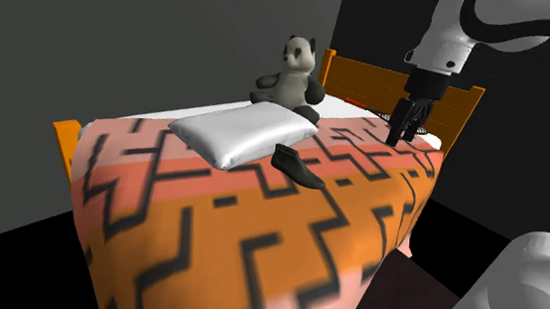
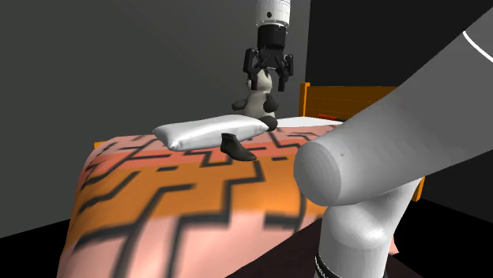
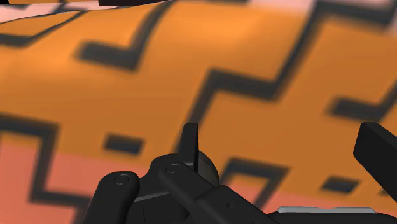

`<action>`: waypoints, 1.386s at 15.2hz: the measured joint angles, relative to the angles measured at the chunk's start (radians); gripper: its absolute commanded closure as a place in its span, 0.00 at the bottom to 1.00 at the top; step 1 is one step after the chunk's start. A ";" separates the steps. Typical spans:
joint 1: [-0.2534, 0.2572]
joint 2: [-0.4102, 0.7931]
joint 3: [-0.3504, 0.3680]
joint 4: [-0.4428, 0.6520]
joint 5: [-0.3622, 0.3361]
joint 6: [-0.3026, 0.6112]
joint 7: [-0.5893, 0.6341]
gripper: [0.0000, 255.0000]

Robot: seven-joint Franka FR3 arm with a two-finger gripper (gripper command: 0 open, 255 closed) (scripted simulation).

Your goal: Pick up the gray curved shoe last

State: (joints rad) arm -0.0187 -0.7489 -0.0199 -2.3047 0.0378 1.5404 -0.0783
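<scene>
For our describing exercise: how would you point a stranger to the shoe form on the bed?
Find the bed with the orange zigzag blanket. A white pillow lies on it, and the shoe form sits beside that pillow, away from the headboard. It is small, dark and shoe-shaped, unlike the pillow and the panda toy.

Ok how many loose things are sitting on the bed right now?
4: a white pillow on the bedspread; a dark shoe last right beside it, on the shoulder view's right; a panda plush behind the pillow, by the orange headboard; a meshed thing with a red part, also by the headboard. More could hide behind the pillow.
</scene>
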 measured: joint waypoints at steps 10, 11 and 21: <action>0.015 0.240 -0.036 0.018 -0.012 0.243 -0.097 0.00; 0.015 0.267 -0.044 0.021 -0.014 0.270 -0.113 0.00; 0.038 0.622 -0.065 0.181 0.015 0.492 -0.224 0.00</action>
State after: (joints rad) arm 0.0197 -0.1269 -0.0850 -2.1235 0.0529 2.0329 -0.3019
